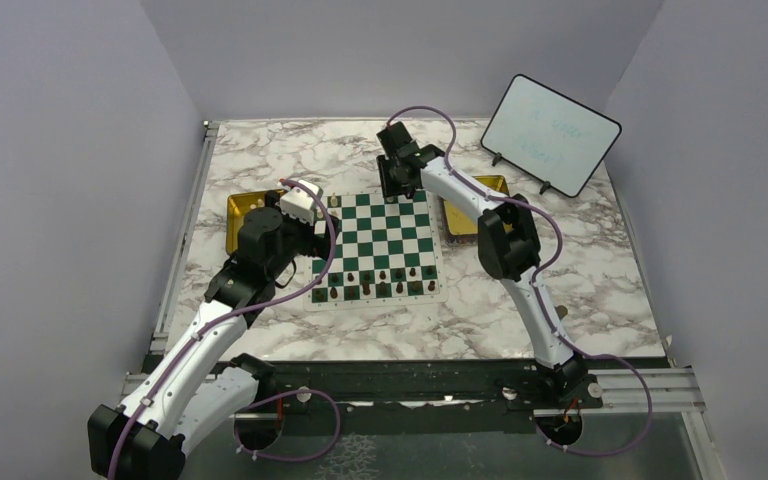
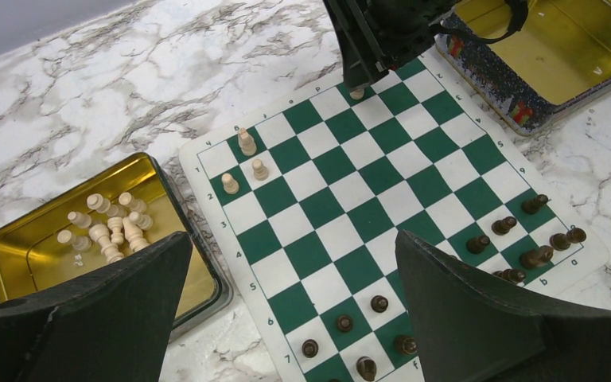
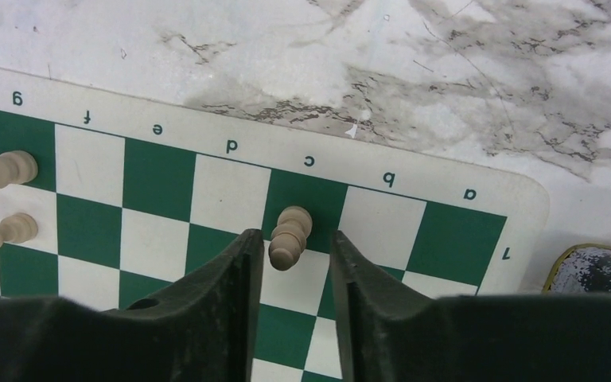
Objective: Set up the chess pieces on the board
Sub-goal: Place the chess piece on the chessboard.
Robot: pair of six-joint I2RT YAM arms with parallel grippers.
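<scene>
The green and white board (image 1: 380,240) lies mid-table. My right gripper (image 1: 397,186) is down at its far edge, open, its jaws either side of a cream piece (image 3: 289,235) that stands on the c-file end square with a gap on each side. The same piece (image 2: 356,93) shows under the right gripper (image 2: 362,76) in the left wrist view. Three more cream pieces (image 2: 247,142) stand near the board's far left corner. Dark pieces (image 2: 379,303) fill the near rows. My left gripper (image 2: 292,239) hangs open and empty above the board's left side.
A gold tray (image 2: 16,239) left of the board holds several loose cream pieces (image 2: 107,227). A second gold tray (image 2: 573,48) sits on the right. A small whiteboard (image 1: 550,133) stands at the back right. Grey walls enclose the marble table.
</scene>
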